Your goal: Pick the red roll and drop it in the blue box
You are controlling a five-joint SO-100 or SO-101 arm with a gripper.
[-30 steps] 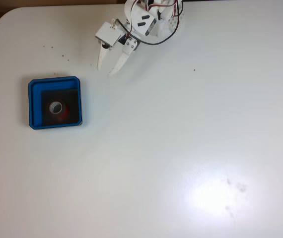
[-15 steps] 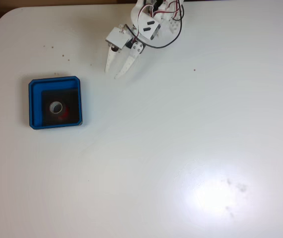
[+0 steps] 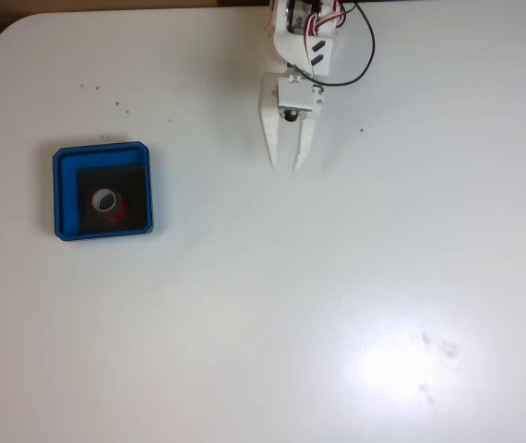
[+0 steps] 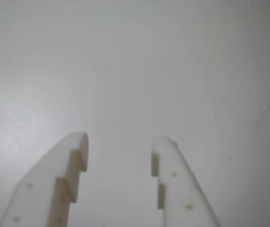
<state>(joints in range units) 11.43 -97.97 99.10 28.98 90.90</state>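
Already the red roll (image 3: 109,203) lies inside the blue box (image 3: 102,154), resting on the black inner floor a little toward the lower middle of the tray in the fixed view, so the drop looks finished and nothing of the task appears left but for the arm to settle. It shows as a small ring with a pale core and a dark hole, a sliver of red peeking out to its lower right; it seems to lie flat, though the detail is too small to be sure. Well apart, near the top edge of the white worktop (image 3: 355,295), the end effector (image 3: 282,166) points down-frame with its two fingers parted and empty, bare worktop showing between them in the wrist view (image 4: 118,151).
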